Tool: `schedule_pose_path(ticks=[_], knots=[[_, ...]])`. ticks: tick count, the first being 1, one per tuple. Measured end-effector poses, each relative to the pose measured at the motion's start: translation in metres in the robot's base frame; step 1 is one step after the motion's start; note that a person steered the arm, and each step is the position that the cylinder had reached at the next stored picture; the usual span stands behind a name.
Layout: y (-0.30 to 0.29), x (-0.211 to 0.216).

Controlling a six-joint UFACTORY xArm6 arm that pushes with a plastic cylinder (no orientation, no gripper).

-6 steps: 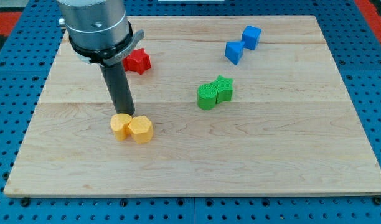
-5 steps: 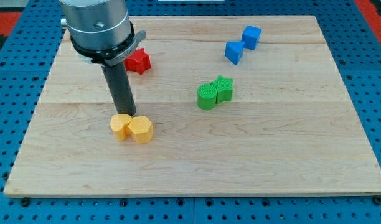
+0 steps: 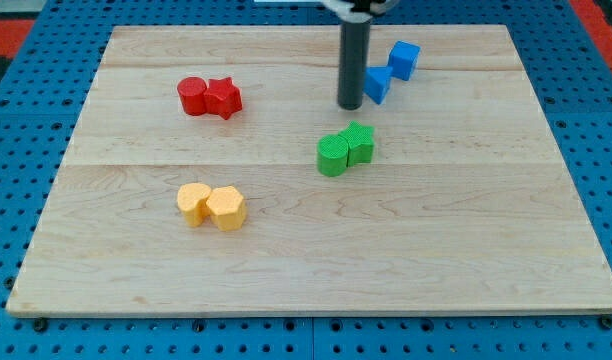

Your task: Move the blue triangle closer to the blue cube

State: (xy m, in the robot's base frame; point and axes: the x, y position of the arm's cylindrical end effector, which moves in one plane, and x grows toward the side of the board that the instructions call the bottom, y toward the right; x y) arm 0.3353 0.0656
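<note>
The blue triangle [image 3: 378, 84] lies near the view's top right, just below and left of the blue cube [image 3: 405, 59]; the two are close, corner to corner. My tip [image 3: 349, 105] stands just left of the blue triangle, touching or nearly touching its left side. The rod rises out of the view's top.
A green pair, a cylinder [image 3: 332, 156] and a star-like block [image 3: 359, 143], sits just below my tip. Two red blocks [image 3: 210, 97] lie at the upper left. Two yellow blocks [image 3: 212, 206] lie at the lower left. The wooden board [image 3: 316, 270] rests on a blue pegboard.
My tip has moved from just above the yellow blocks at the left across to the left side of the blue triangle. The blocks have not visibly moved.
</note>
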Motion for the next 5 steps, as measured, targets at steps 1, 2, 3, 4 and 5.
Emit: schedule_pose_path(ticks=[1,2,3,4,5], knots=[[0.025,-0.004],[0.058,-0.012],[0.078,-0.013],[0.085,-0.011],[0.085,-0.011]])
